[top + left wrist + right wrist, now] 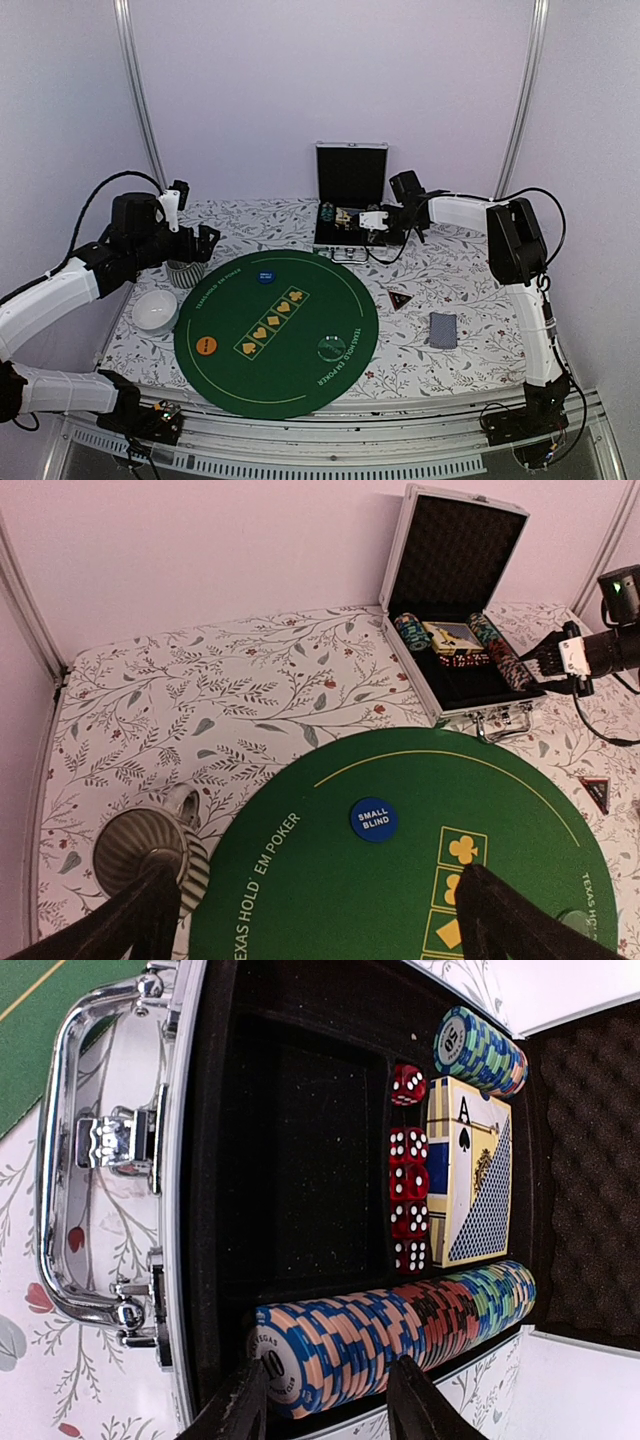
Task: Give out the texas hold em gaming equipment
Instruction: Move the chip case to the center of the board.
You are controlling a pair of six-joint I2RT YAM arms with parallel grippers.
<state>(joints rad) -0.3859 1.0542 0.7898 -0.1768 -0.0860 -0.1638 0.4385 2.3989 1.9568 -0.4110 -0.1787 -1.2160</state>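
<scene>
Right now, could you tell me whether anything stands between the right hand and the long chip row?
Nothing visible does: the open right hand faces the chip row directly, and the case lid is up.

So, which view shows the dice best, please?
Right wrist: the dice sit close, pips readable. Left wrist shows only a small red strip in the case; top external is too small to tell.

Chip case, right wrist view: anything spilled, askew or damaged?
Nothing spilled or damaged. One oddity: the red die beside the short chip row sits rotated, out of line with the four dice in a neat column along the card deck. The long chip row lies tidy.
</scene>
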